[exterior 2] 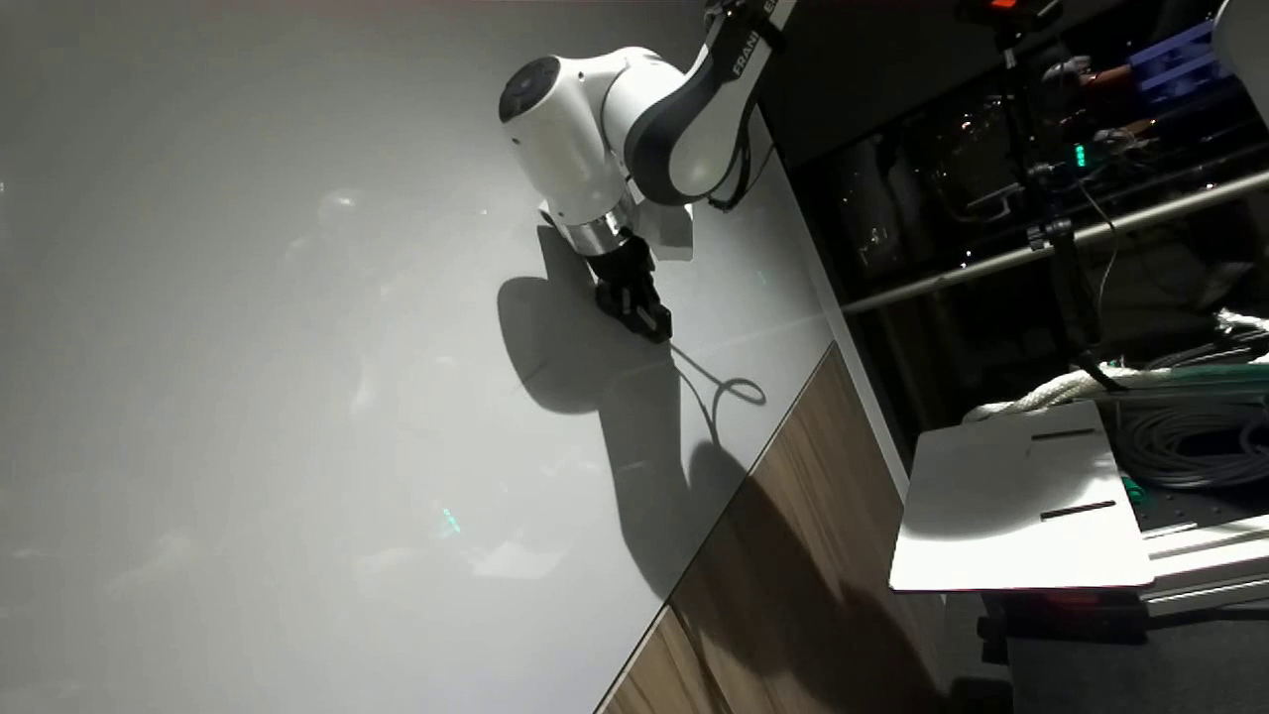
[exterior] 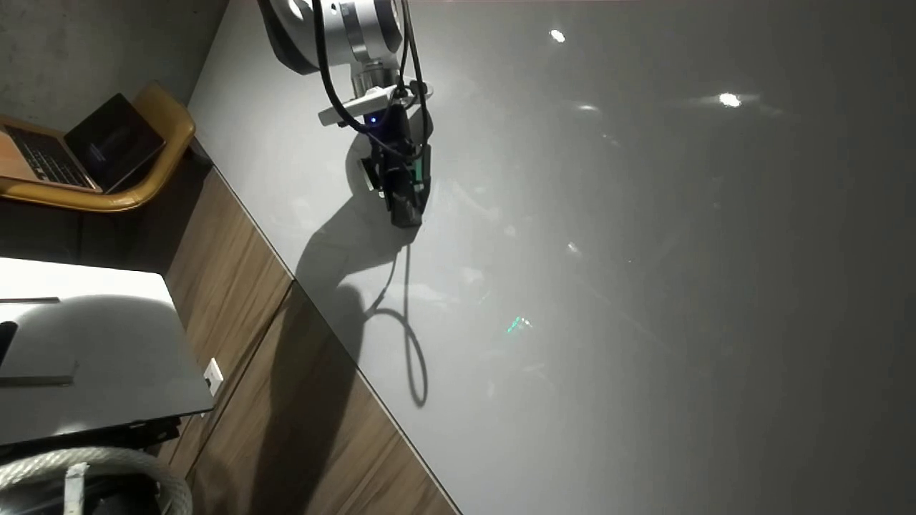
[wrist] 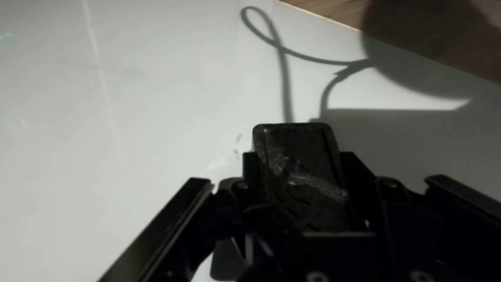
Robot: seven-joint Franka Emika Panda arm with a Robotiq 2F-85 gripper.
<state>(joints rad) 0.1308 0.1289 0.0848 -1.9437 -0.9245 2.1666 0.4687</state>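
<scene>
My gripper (wrist: 299, 156) is closed around a dark, worn block with rounded corners (wrist: 295, 137); a finger lies along each side of it in the wrist view. The block sticks out past the fingertips. In an exterior view the gripper (exterior: 406, 182) points toward a glossy pale surface (exterior: 608, 357), with the dark block (exterior: 406, 213) at its tip. The gripper (exterior 2: 639, 307) also shows in an exterior view, over the same surface (exterior 2: 297, 446). I cannot tell how far the block's end is from the surface, or whether it touches. The block's lower part is hidden by the gripper.
A wood-grain panel (exterior: 358, 436) borders the pale surface. A small green streak (exterior: 517, 324) shows on it. A laptop (exterior: 111, 146) rests on a tan chair (exterior: 161, 121). A flat light panel (exterior 2: 1021, 496) stands beyond the edge. Cables hang along the arm.
</scene>
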